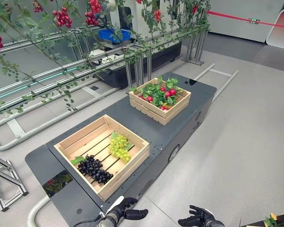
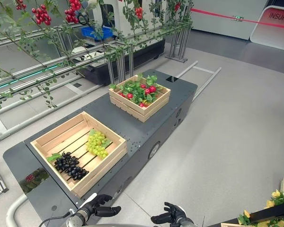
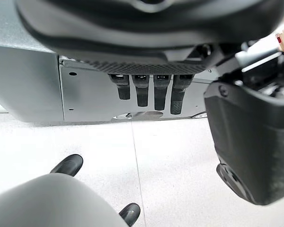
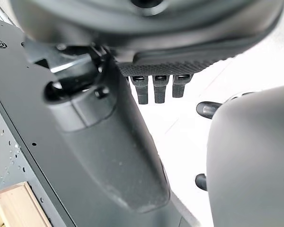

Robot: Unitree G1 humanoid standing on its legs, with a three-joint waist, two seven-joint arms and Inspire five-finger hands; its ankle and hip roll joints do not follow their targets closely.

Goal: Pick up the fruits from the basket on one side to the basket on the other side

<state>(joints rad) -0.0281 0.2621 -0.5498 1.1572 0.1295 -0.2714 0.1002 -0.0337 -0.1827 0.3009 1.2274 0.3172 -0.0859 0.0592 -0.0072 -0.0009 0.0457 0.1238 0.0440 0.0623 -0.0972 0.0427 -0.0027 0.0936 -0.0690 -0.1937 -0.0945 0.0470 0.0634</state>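
Left eye view: green grapes point(image 1: 119, 146) and black grapes point(image 1: 94, 169) in near crate point(image 1: 132, 168), 8 o'clock; far crate point(image 1: 154, 112) at 12. Left hand point(image 1: 125, 213), right hand point(image 1: 199, 219) at 6, fingers released, empty. Suggest top-down approach, gripping a bunch whole.

Bright, even light; soft shadows inside near basket point(image 1: 128, 170).

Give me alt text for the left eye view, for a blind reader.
A dark cart carries two wooden crates: the near crate holds green grapes and dark grapes, the far crate red fruits among leaves. The left hand and right hand hang open and empty at the bottom edge.
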